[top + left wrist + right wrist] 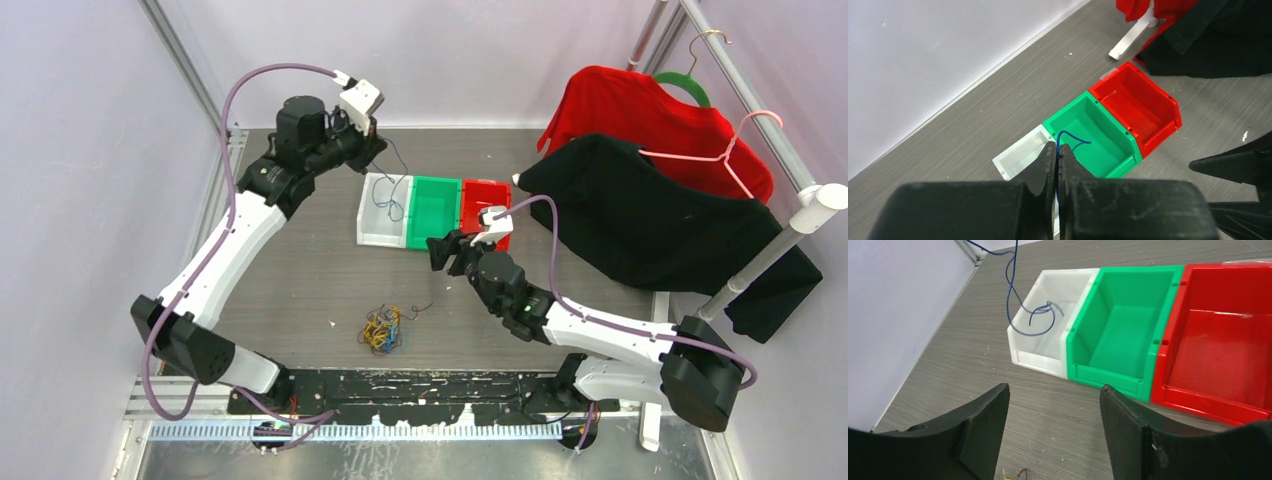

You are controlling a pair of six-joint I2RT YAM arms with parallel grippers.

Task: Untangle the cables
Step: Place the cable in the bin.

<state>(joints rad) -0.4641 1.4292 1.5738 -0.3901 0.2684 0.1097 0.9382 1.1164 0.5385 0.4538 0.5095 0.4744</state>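
Cables (382, 328) in blue, orange-yellow and dark strands lie in a small knotted heap on the near middle of the table, apart from both arms. Just left of centre, the left gripper (1058, 150) is raised over the back of the table with its two black fingers pressed fully together, pinching a single blue cable (1007, 277). That cable hangs down from the claw, and its lower end curls inside the white bin (1034, 359). To the right of the white bin, touching it in a row, stand a green bin (1108, 379) and a red bin (1208, 401). Just in front of these two, the right gripper (446, 256) is held above the table, fingers spread wide and gripping nothing. The table (300, 270) is grey with a wood grain. A pale lilac wall (80, 150) stands at left and behind. At far right, a red shirt (640, 110) and a black shirt (640, 220) hang on hangers
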